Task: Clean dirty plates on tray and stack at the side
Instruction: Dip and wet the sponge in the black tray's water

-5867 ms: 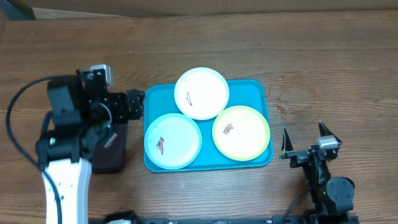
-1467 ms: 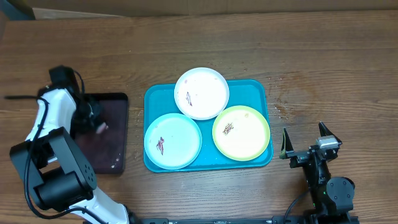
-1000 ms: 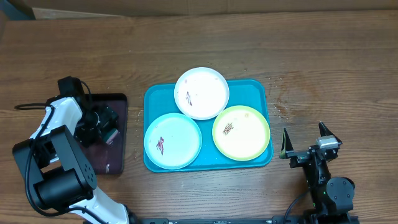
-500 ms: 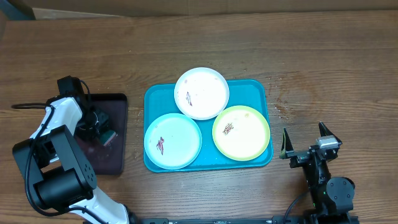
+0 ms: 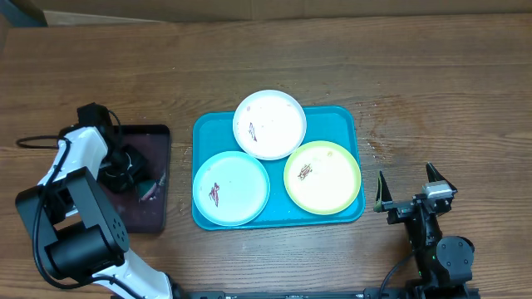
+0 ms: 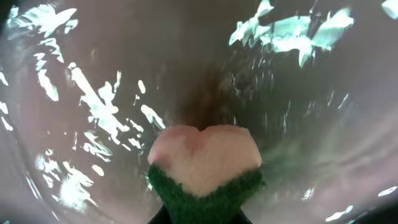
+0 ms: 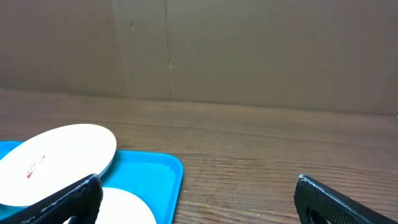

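A wooden table (image 5: 432, 75) with two robot arms. At the left, the left gripper (image 5: 133, 176) is clamped on a green-backed sponge (image 6: 205, 171), low over a wet dark tray (image 5: 143, 218). The right gripper (image 5: 406, 179) sits with its jaws wide apart. Between them, a turquoise tray (image 5: 339, 121) holds a white plate (image 5: 269, 124), a pale blue plate (image 5: 231, 188) and a yellow-green plate (image 5: 322, 177), all smeared.

Lying on the bright turquoise tray (image 5: 337, 124), round-cornered and raised at the rim — white plate (image 5: 269, 124) across the tray's far rim, pale blue plate (image 5: 231, 188) in its near-left corner, yellow-green plate (image 5: 322, 177) toward its right side — all round, shallow, face up, each bearing a small red-brown smear.
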